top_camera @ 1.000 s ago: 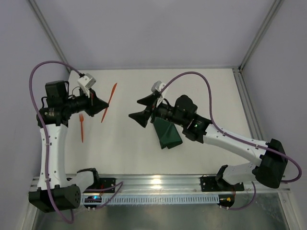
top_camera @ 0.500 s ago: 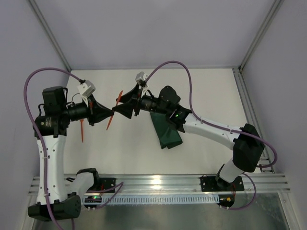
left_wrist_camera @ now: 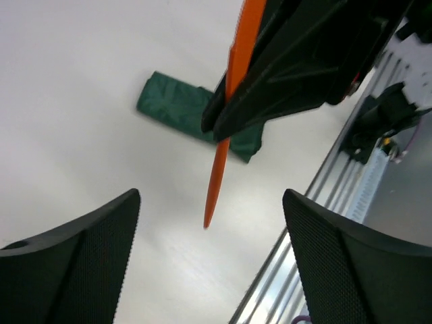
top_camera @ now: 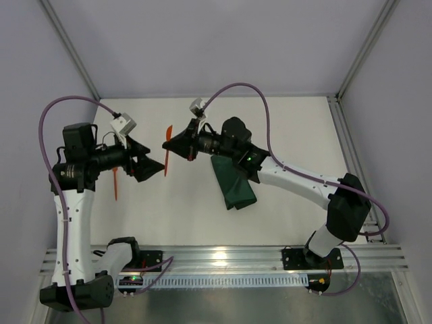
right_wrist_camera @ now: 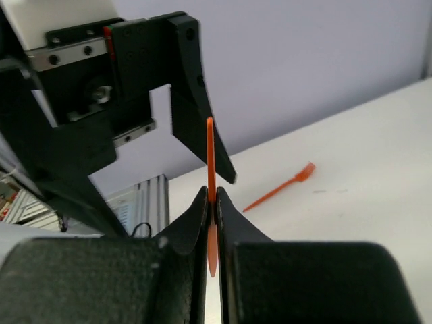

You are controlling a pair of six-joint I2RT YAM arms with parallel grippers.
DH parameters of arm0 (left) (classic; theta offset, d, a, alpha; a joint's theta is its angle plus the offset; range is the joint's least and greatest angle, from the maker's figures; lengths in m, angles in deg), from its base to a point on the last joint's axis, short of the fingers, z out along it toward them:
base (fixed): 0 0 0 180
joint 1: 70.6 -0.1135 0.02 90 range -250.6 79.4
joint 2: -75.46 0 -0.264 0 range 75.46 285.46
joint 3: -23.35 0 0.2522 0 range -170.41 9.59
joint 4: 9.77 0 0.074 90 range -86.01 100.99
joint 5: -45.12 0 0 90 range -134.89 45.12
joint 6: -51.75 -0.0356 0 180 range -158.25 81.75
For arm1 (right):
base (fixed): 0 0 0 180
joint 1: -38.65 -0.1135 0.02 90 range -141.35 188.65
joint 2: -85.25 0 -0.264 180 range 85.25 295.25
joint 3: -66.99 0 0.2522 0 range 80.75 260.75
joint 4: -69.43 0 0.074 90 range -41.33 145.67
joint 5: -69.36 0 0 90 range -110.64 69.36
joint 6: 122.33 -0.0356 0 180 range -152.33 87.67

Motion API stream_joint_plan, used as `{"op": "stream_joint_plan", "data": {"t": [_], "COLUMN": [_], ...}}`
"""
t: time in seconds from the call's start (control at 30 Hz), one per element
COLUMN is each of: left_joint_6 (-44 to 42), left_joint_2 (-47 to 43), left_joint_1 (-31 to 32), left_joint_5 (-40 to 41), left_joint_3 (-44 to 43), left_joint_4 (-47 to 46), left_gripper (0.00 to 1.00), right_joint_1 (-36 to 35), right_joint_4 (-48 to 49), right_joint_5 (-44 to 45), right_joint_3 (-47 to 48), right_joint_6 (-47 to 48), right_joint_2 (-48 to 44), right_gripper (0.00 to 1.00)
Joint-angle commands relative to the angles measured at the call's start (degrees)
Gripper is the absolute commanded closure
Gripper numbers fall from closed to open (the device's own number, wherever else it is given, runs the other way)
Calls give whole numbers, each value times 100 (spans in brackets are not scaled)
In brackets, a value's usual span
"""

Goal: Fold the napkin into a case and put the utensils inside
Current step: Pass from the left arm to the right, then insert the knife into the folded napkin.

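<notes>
**Grippers.** The right gripper [top_camera: 167,143] has its fingers pressed together on an orange utensil [top_camera: 168,152], pinching it near mid-length. The right wrist view shows the shaft clamped edge-on between the pads. The left gripper [top_camera: 152,167] stands just beside it with fingers spread and nothing between them. The utensil's pointed end hangs in front of that open gap without touching either finger.

**Task items.** The case [top_camera: 235,185] lies on the table [top_camera: 297,128] under the right forearm, well apart from the left arm. An orange fork [top_camera: 115,182] lies on the table beneath the left arm.

**Governing relation.** The held utensil's long axis runs far-to-near, across the right fingers. The case lies behind those fingers, toward the right arm's base, so the right arm is nearer. Insertion likely requires drawing back and aligning the shaft with the pocket mouth, which cannot be located from these views.
</notes>
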Motion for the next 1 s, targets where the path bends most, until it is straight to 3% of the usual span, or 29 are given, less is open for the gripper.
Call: {"op": "stream_joint_plan", "data": {"t": [0.0, 0.03, 0.07, 0.17, 0.37, 0.7, 0.97], "left_joint_6": [260, 278, 304, 374, 375, 199, 102], "left_joint_2": [-26, -35, -44, -44, 0, -70, -88], "left_joint_1": [13, 4, 13, 13, 13, 4, 13], "left_joint_5": [966, 1500, 1731, 2295, 2296, 2261, 2261], "left_joint_3": [80, 72, 80, 107, 362, 476, 537], "left_joint_4": [-240, -248, -240, -239, -336, -248, -231], "left_gripper": [4, 3, 2, 2, 2, 2, 2], "right_joint_1": [232, 276, 320, 627, 1339, 1577, 1595], "right_joint_4": [-1814, -2372, -2839, -4622, -6102, -6307, -6184], "right_joint_5": [976, 1326, 2130, 3189, 3387, 3360, 3237], "right_joint_3": [489, 734, 841, 1123, 1588, 2151, 2266], "right_joint_6": [546, 1035, 1240, 1698, 1849, 1585, 1400], "right_joint_2": [-227, -192, -157, 88, 1027, 2083, 2252], "right_gripper": [96, 96, 96, 96, 96, 96, 96]}}
